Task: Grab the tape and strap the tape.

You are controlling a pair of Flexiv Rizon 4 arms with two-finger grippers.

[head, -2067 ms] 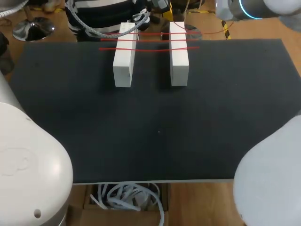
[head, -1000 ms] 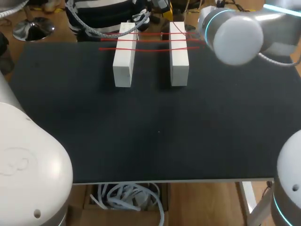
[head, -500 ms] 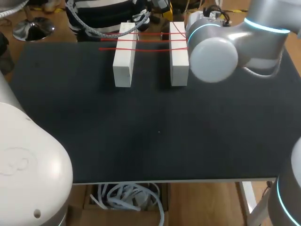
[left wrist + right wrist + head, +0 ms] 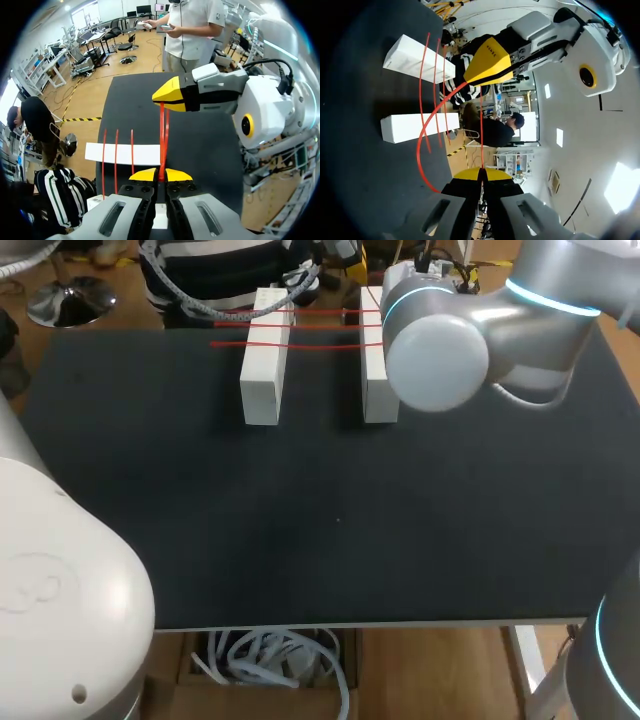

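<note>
Two white blocks, left and right, lie side by side at the far end of the black mat, with three red tapes stretched across both. In the left wrist view my left gripper is shut on another red tape, which runs straight ahead to my right gripper. The right wrist view shows my right gripper shut on that red tape, whose slack curves down past the blocks; my left gripper faces it. My right gripper is hidden in the head view; part of my left gripper shows at the top edge.
My right arm's big round joint hangs over the far right of the mat and covers part of the right block. My left arm's white housing fills the near left corner. Open mat stretches from the blocks to the front edge.
My right arm has swung left across the far side of the table and now overlaps the right block. The blocks and the three tapes on them have not moved.
</note>
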